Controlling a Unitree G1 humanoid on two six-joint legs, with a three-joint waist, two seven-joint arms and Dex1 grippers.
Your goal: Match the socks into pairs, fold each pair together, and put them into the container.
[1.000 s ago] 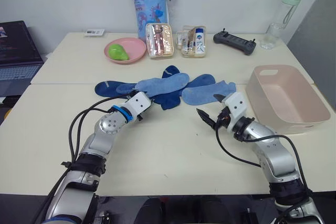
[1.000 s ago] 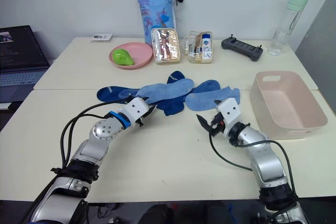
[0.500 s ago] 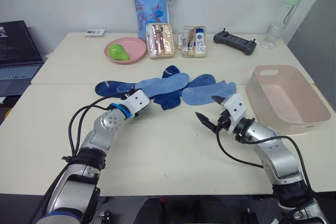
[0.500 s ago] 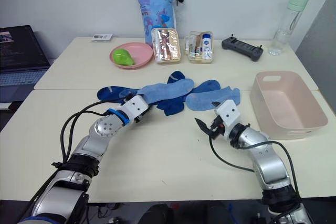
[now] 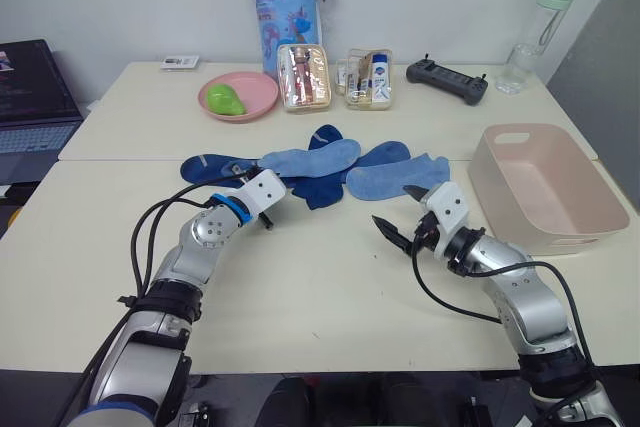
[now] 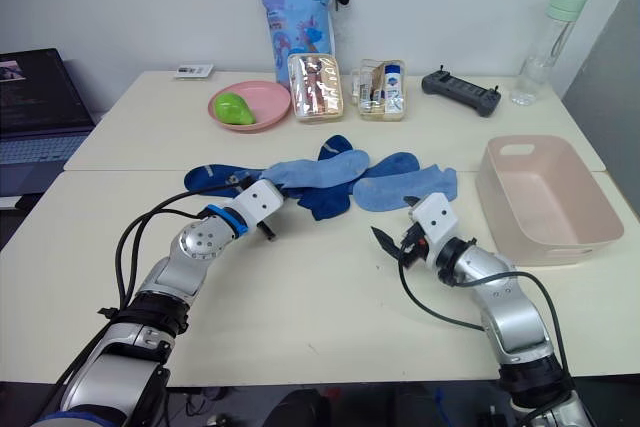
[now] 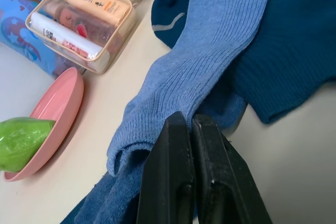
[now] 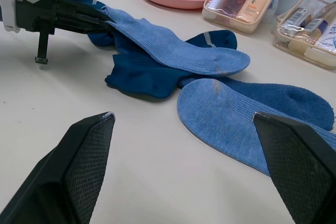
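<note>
Surface: two pale cream tables (image 5: 330,287) butted together against a white wall.

Far left: a laptop (image 5: 35,97) at the edge. Far row, left to right: a pink plate (image 5: 250,90) holding a green object, a tall blue patterned bag (image 5: 285,7), two clear boxes (image 5: 303,77) of toiletries, a black controller (image 5: 446,80), a clear bottle (image 5: 535,32).

Left gripper (image 5: 255,179): at the left end of the socks (image 5: 320,169), fingers pressed together, pinching the cuff of the medium-blue sock (image 7: 210,72).

Socks: a loose overlapping heap across mid-table, dark navy beneath, lighter blues on top; none yet paired or folded.

Right gripper (image 5: 403,215): near the right end of the heap, hovering just above the table, fingers spread wide, holding nothing.

Container (image 5: 560,237): pale pink tub at the right, empty, close beside the heap.

Handling note: the step in hand looks like drawing one sock clear. Best lifted slowly so the navy sock underneath stays put, then laid flat beside its match, the light-blue sock (image 8: 231,119) near the right gripper.
</note>
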